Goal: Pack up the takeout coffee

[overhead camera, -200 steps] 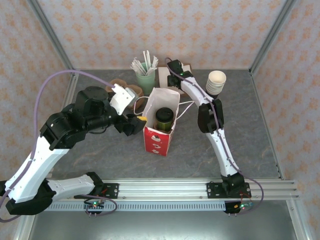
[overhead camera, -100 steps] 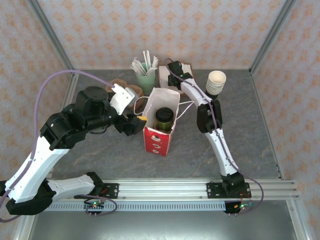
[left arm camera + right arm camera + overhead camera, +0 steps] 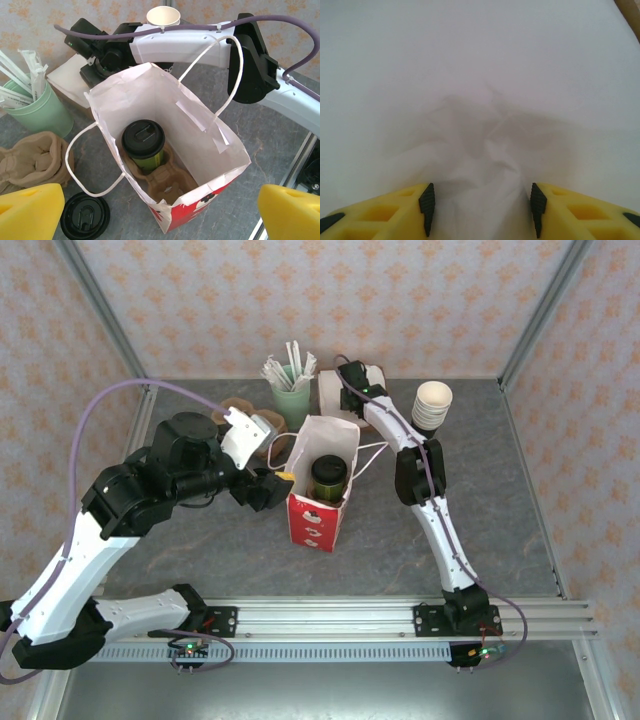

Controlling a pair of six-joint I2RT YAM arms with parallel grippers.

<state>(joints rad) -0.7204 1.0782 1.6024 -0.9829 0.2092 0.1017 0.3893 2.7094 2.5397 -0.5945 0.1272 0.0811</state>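
Table: grey; coffee inside bag.
Left gripper: wide, beside bag.
Right gripper: fingers apart on napkins.
Risk: a pinch may lift several.

Both arms are built of glossy white links joined by bulky black motor housings. The left arm is thick and fills the left of the top view, while the right arm is slimmer, right of centre. A purple cable arcs off the left arm, and a second purple cable is strapped to the right arm with white zip ties. Black base blocks sit at the bottom edge, with tiny green and red lights beside them. The left gripper has blunt yellow fingers. The right gripper has yellow fingers faced with ribbed black pads.
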